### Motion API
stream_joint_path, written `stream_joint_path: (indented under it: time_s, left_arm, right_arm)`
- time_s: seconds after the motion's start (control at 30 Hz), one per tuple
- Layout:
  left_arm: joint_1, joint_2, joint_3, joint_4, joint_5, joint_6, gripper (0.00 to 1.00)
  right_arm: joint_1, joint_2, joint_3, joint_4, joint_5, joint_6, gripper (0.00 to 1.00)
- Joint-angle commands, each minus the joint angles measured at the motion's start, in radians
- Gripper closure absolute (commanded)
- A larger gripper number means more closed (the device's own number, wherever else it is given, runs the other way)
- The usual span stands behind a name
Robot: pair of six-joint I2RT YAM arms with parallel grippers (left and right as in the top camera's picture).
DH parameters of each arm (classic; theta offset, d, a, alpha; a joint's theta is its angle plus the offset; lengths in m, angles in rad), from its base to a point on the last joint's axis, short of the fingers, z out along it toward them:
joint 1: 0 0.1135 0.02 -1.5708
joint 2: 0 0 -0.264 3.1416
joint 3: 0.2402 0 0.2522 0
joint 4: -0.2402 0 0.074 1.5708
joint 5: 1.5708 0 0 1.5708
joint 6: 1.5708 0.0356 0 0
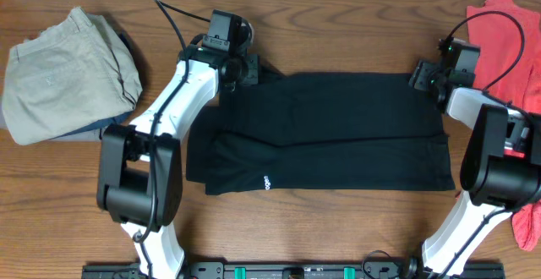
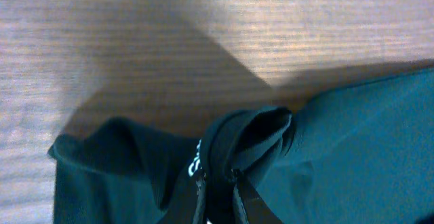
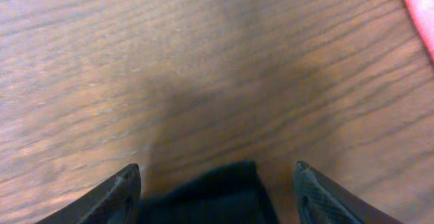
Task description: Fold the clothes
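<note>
The left gripper [image 2: 220, 187] is closed on a bunched fold of the black shirt [image 1: 330, 135]. The cloth is pinched between its fingers at the shirt's far left corner, and white lettering [image 2: 193, 164] is seen just beside the pinch. The right gripper [image 3: 217, 173] is closing, its jaws still spread wide, with the shirt's far right corner lying between them but not clamped.

The shirt is laid flat across the middle of the wooden table [image 1: 338, 25], doubled over into a wide band, and a small white logo [image 1: 265, 182] is shown close to its near edge. Khaki trousers [image 1: 68, 68] are piled at the left, and a coral-red garment [image 1: 507, 38] is draped at the right (partly hidden by the right arm).

The fabric is judged to be light, limp and easily creased. Sagging between two holds is to be expected, so it is best taken at both far corners, with enough cloth gathered that no layer slips free.
</note>
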State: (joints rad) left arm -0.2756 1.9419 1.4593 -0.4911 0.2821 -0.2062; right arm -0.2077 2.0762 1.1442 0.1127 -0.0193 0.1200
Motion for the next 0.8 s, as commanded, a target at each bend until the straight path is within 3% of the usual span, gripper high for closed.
stream_joint_path:
  time_s: [0.0, 0.1, 0.23, 0.27, 0.53, 0.77]
  left_arm:
    - [0.005, -0.072, 0.011, -0.040, -0.014, 0.006, 0.87]
    - [0.005, -0.092, 0.011, -0.085, -0.033, 0.006, 0.87]
    - [0.005, -0.097, 0.011, -0.147, -0.064, 0.006, 0.87]
    - [0.005, -0.096, 0.011, -0.164, -0.073, 0.006, 0.87]
    - [0.005, -0.098, 0.011, -0.228, -0.092, 0.006, 0.89]
    - [0.007, -0.166, 0.011, -0.290, -0.092, 0.006, 0.91]
  right_arm:
    - [0.014, 0.043, 0.004, 0.008, 0.018, -0.002, 0.31]
    - [0.014, 0.068, 0.004, 0.010, 0.018, -0.001, 0.41]
    - [0.014, 0.069, 0.004, -0.002, 0.016, 0.006, 0.90]
    - [0.014, 0.069, 0.004, -0.009, 0.016, 0.006, 0.99]
    - [0.006, 0.054, 0.005, -0.085, 0.023, 0.017, 0.99]
    - [-0.008, -0.100, 0.006, -0.238, 0.030, 0.024, 0.99]
